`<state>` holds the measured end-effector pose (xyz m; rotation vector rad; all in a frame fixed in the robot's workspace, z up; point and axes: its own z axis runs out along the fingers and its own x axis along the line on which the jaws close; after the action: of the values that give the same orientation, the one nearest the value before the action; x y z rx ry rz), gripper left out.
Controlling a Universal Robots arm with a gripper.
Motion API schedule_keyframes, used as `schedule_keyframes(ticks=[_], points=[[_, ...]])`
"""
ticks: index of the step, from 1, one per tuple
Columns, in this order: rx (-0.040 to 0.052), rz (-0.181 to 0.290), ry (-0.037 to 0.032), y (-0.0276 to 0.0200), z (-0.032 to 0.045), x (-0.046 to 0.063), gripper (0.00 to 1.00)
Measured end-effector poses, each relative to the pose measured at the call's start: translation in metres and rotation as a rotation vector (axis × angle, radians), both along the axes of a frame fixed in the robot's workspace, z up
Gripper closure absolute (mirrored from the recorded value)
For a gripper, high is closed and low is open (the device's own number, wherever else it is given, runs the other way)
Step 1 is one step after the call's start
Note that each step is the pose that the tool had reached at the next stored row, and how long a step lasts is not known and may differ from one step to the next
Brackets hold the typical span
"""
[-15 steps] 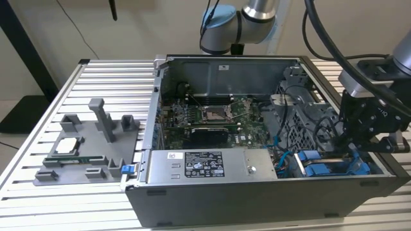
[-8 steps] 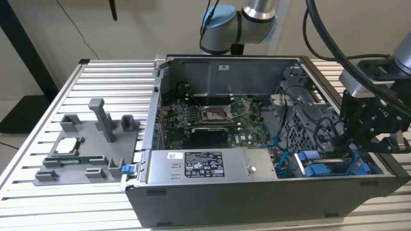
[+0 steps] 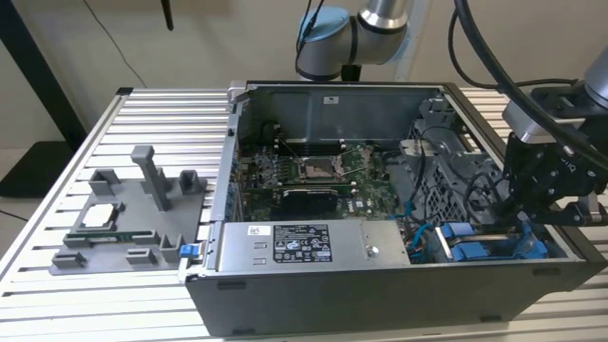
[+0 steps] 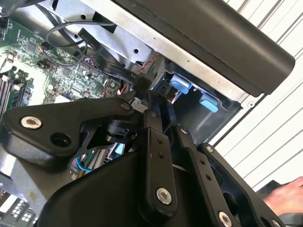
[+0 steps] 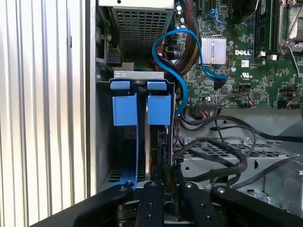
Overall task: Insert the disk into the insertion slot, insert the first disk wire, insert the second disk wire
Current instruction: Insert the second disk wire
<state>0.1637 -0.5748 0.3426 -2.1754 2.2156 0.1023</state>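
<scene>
Disk (image 5: 158, 144) stood on edge inside the slot (image 5: 105, 156), in the corner of the open case (image 3: 380, 303) nearest the exterior view's right. In the first wrist view it sat behind one of two blue tabs (image 5: 158, 109), which stood side by side at the bay's far end with a blue rail running down beside them.

The gripper (image 5: 163, 172) reached into that bay from above, and its black fingers (image 5: 150, 203) were drawn narrow, pinched on the plug of a black wire at the disk. In the second wrist view the gripper (image 4: 158, 106) converged just short of other blue tabs (image 4: 181, 84), at the bay's opposite end. In the exterior view the gripper (image 3: 528, 219) hung over the slot (image 3: 494, 246).

A flat blue cable (image 5: 175, 42) looped from beside the bay across to the green board (image 5: 246, 71), its plug end plugged in near a finned heat sink (image 5: 213, 49). White lettering was printed on the board beside that sink. Black cables (image 5: 222, 151) lay tangled over the grey metal next to the slot, one of them running to the gripper's fingertips at the disk.

As for labels, the long grey power supply (image 3: 380, 246) at the front of the case carried a white sticker (image 3: 299, 244) covered in black print (too small to make out). A smaller white label (image 3: 329, 99) sat on the rear wall.

The case rested on a slatted metal table (image 3: 161, 121). Well apart, toward the exterior view's left, a grey tray (image 3: 124, 203) held a processor (image 3: 100, 215) and a memory stick (image 3: 109, 236).
</scene>
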Motion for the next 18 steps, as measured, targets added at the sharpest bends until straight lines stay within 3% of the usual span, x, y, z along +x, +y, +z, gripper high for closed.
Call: schedule_keyframes(ticks=[7,18], points=[[-0.0004,0.0,-0.0147,0.0001,-0.0026,-0.002,1.0],[-0.004,0.0,-0.0183,0.0,-0.0137,-0.004,1.0]])
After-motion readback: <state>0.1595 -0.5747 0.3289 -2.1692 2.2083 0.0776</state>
